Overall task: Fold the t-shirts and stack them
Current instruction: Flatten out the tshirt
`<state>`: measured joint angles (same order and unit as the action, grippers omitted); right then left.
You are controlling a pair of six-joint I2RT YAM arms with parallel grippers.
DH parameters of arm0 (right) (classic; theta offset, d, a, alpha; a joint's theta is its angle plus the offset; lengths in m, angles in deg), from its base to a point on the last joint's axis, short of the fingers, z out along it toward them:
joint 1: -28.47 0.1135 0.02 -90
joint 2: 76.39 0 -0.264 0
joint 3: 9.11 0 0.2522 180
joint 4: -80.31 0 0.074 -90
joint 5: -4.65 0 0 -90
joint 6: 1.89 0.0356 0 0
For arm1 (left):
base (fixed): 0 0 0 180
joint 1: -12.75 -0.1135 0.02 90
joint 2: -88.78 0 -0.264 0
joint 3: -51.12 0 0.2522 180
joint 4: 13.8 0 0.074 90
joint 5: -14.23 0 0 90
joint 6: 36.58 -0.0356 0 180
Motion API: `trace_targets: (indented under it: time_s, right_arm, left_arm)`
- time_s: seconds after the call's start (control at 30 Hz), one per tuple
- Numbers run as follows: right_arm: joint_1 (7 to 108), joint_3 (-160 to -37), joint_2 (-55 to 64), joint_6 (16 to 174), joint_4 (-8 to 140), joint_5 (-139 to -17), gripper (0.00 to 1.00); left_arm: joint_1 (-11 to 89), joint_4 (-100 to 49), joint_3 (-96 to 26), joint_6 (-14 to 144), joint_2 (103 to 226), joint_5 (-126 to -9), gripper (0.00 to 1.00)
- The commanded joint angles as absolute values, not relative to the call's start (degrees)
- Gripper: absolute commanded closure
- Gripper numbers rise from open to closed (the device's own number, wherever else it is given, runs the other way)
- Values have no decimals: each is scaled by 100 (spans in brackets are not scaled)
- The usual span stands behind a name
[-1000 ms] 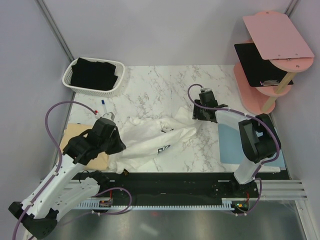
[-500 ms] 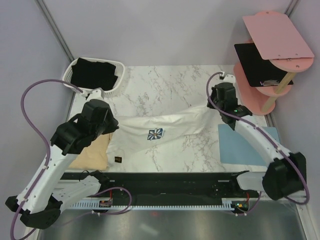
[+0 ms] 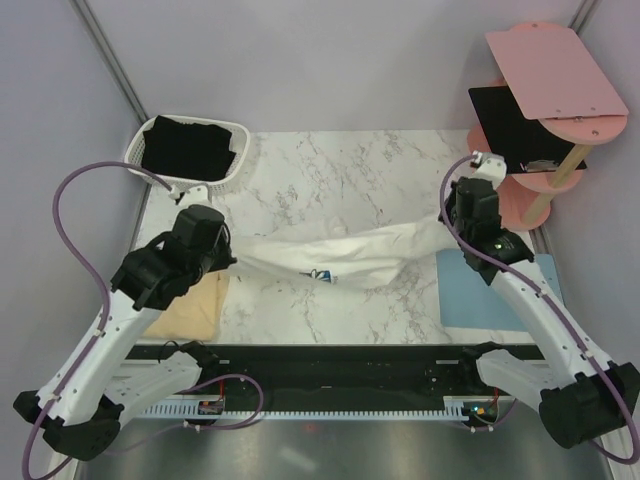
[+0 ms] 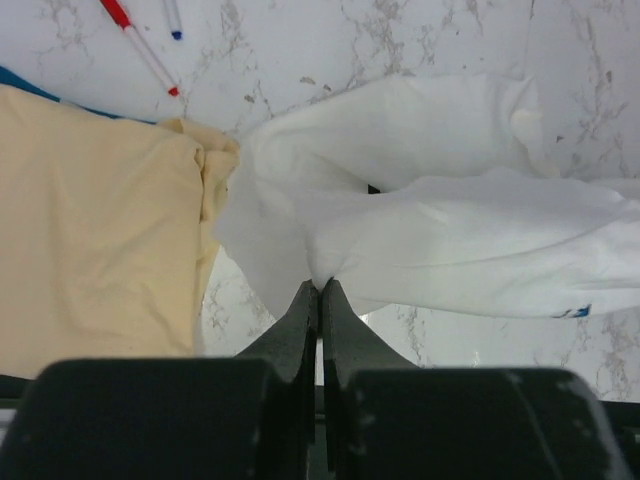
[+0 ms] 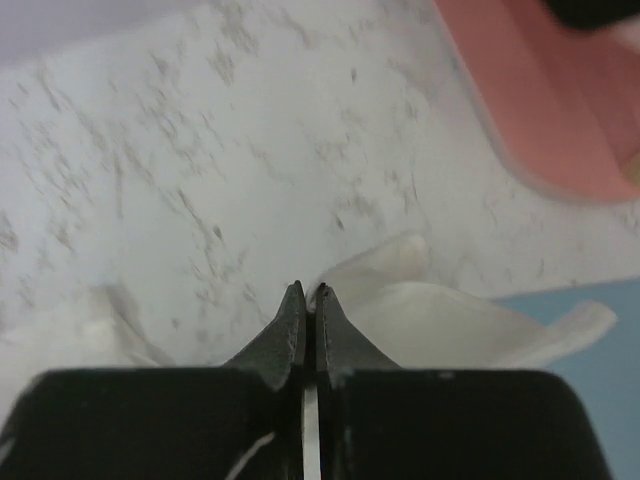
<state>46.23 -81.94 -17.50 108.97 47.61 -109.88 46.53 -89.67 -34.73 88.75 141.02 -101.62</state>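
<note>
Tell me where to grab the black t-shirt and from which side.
Probably pinch cloth near the middle of the black t-shirt, straight down from above: it lies low inside the white basket, whose walls block any sideways approach.

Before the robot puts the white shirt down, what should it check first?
1. Left pincer shut on the white tee: ok.
2. Right pincer shut on the tee's other end: ok.
3. Tee spread flat and wide: not ok. It is bunched into a narrow, wrinkled band between the pincers.
4. Print facing up: cannot tell. Only a blue scrap of it shows.
5. Yellow tee clear of the white one: cannot tell. Their edges meet in the left wrist view, but whether they touch is unclear.
6. Pens apart from the white tee: ok.
</note>
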Motion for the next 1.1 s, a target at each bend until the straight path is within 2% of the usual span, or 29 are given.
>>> trace_targets:
  time_s: [0.0,0.03,0.1,0.13,0.23,0.27,0.3,0.53,0.57,0.63,0.67,0.73,0.77,0.97,1.07]
  right_arm:
    - [4605,-7088,-1513,11385,4159,-10654,96]
    - [4605,-6816,-1504,11455,4142,-10557,77]
    - [4605,-6612,-1583,11562,4185,-10303,57]
    - [4596,-6481,-1644,11579,4203,-10293,39]
    - [4605,-6479,-1899,11571,4317,-10380,8]
    - [4605,-6532,-1909,11544,4317,-10441,4]
    - [4596,-6646,-1891,11518,4326,-10547,2]
    - [4596,-7042,-917,11404,4615,-10496,5]
    - [4614,-7068,-689,11386,4694,-10451,5]
    - [4605,-7165,-495,11369,4730,-10425,5]
    - [4605,-7191,-363,11360,4722,-10407,5]
    - [4605,-7209,-300,11333,4713,-10407,5]
    - [4596,-7183,-326,11324,4713,-10407,5]
    - [4561,-7042,-572,11324,4634,-10477,6]
    - [4518,-6990,-608,11342,4625,-10425,6]
  left_arm:
    - [4650,-9014,-2611,9428,13818,-9530,98]
    - [4650,-8997,-2427,9629,13774,-9355,98]
    - [4650,-9005,-1952,9780,13607,-8985,98]
    - [4659,-8997,-1654,9937,13519,-8879,98]
    - [4659,-9005,-1196,10132,13132,-8554,98]
    - [4659,-9031,-1125,10158,13044,-8475,98]
    - [4659,-9066,-1089,10202,12861,-8430,98]
    - [4659,-9506,-861,10343,12561,-8071,98]
    - [4659,-9550,-843,10317,12534,-8044,90]
    - [4668,-9603,-904,10220,12368,-8087,60]
    - [4659,-9646,-974,10194,12306,-8157,24]
    - [4659,-9699,-1245,10150,12200,-8385,5]
    - [4659,-9717,-1360,10132,12165,-8482,0]
    - [4650,-9192,-2037,9571,12822,-8826,0]
    - [4650,-8699,-2301,9175,13726,-8755,0]
